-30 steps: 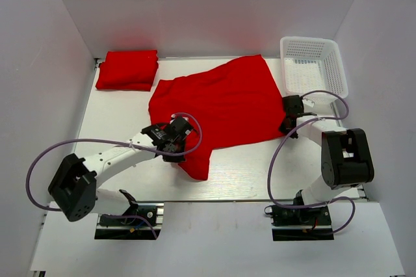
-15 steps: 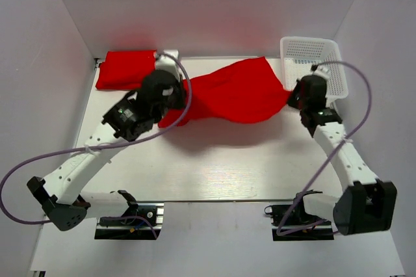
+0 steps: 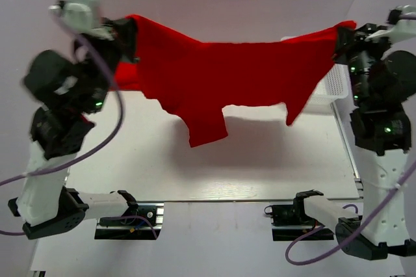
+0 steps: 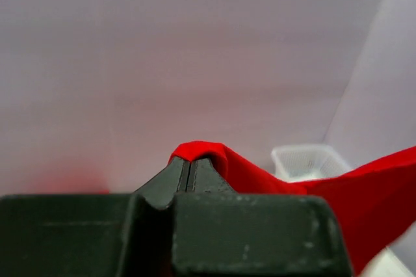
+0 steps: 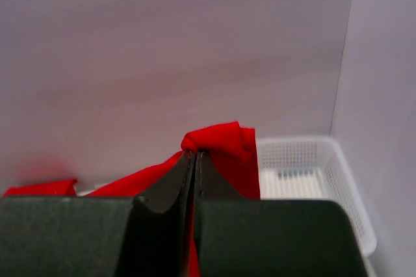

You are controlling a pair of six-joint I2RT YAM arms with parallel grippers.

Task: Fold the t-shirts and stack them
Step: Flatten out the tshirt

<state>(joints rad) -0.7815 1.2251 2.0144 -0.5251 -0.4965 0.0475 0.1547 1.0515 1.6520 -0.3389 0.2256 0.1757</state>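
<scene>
A red t-shirt hangs stretched in the air between my two raised grippers, well above the table, its lower part drooping at the middle. My left gripper is shut on its left corner; the left wrist view shows the cloth pinched at the left gripper's tips. My right gripper is shut on the right corner; the right wrist view shows the cloth bunched at the right gripper's tips. The folded red t-shirt at the back left is mostly hidden behind the hanging shirt and left arm.
A white mesh basket stands at the back right, partly hidden by the shirt; it also shows in the right wrist view and the left wrist view. White walls enclose the table on three sides.
Both grippers have risen high and spread apart, lifting the t-shirt off the table until it hangs stretched between them. A second ago it lay flat on the table.
</scene>
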